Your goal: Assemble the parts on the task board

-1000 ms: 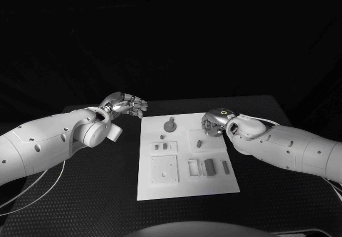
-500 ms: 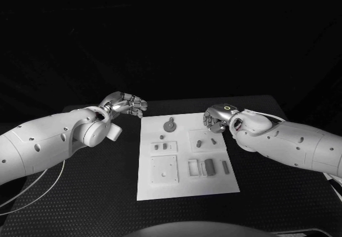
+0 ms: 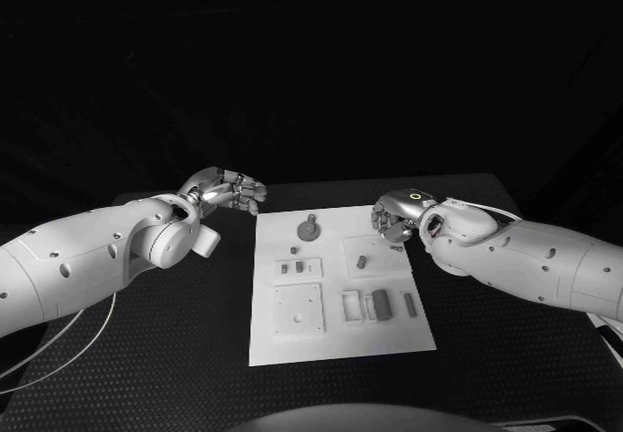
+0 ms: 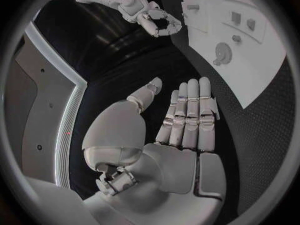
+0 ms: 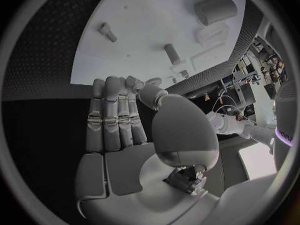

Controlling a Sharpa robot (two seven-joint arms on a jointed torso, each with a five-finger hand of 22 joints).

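Beside task board point(image 3: 340, 337) edges, both hands empty

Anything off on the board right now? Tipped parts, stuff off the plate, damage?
A small grey peg lies tipped over on the plate by the right hand. The task board lies flat on the black table, and the grey parts all sit within its edges. The left hand is off the board's far left corner, the right hand at its far right corner; neither holds a part.
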